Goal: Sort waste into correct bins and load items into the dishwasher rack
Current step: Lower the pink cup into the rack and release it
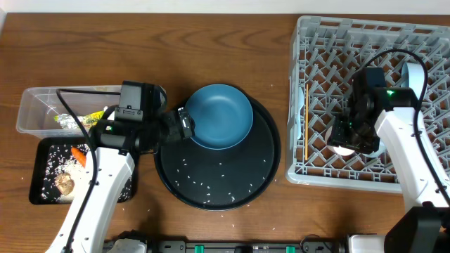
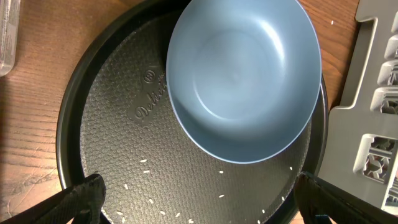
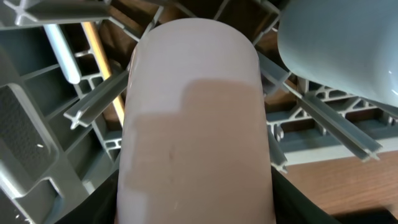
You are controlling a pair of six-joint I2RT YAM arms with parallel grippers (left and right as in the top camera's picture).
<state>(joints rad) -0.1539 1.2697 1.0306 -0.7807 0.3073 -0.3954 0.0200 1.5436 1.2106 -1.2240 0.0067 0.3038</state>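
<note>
The dark-blue plate (image 1: 223, 116) lies on the far part of the large round black tray (image 1: 264, 165). My left gripper (image 1: 184, 125) is open and empty at the plate's left edge. In the left wrist view its fingers (image 2: 202, 208) spread wide over the tray, with the plate (image 2: 242, 74) just ahead. Rice grains (image 1: 211, 186) are scattered on the tray. My right gripper (image 1: 346, 137) is inside the grey dishwasher rack (image 1: 316, 172), shut on the pink cup (image 3: 196, 124). A light-blue cup (image 3: 342, 43) sits beside the pink cup. A chopstick (image 1: 306, 119) lies in the rack.
The clear tub (image 1: 31, 112) at far left holds the green-yellow wrapper (image 1: 95, 118) and foil (image 1: 65, 121). The shallow black tray (image 1: 39, 190) in front of it holds rice, a carrot piece (image 1: 79, 156) and a brown lump (image 1: 65, 184). A white utensil (image 3: 59, 46) lies in the rack.
</note>
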